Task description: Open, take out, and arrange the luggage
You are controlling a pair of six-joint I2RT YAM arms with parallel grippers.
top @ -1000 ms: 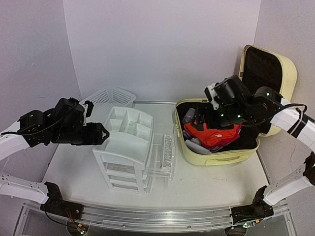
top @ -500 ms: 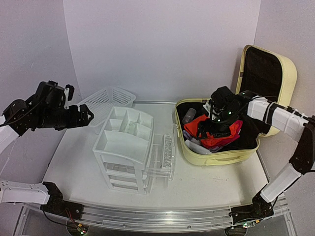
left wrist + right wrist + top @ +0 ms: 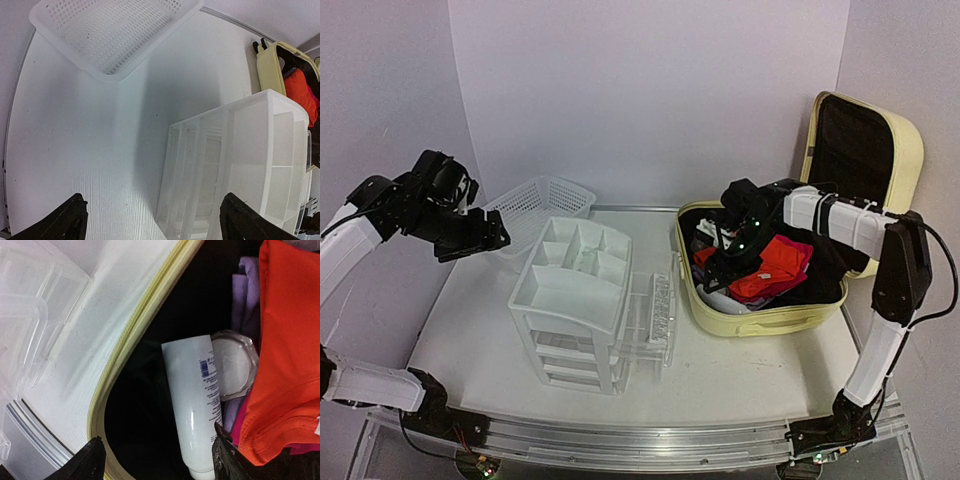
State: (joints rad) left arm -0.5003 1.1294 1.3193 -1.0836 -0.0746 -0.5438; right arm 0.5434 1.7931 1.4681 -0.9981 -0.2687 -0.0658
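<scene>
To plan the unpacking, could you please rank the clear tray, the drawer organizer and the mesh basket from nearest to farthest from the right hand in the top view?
The right hand is down inside the luggage.
1. Clear tray, just left of the luggage.
2. Drawer organizer, mid-table, left of the tray.
3. Mesh basket, back left, by the wall.

I'm looking into a robotics lab cell, not a home. Plain pale walls (image 3: 650,90) box in a white table (image 3: 750,385) on three sides. An aluminium rail (image 3: 620,432) runs along its near edge, with the left arm (image 3: 350,242) and right arm (image 3: 878,350) mounted on it. The luggage (image 3: 760,322), mesh basket (image 3: 535,205) and drawer organizer (image 3: 575,290) sit there like staged props — nothing else domestic around them.
</scene>
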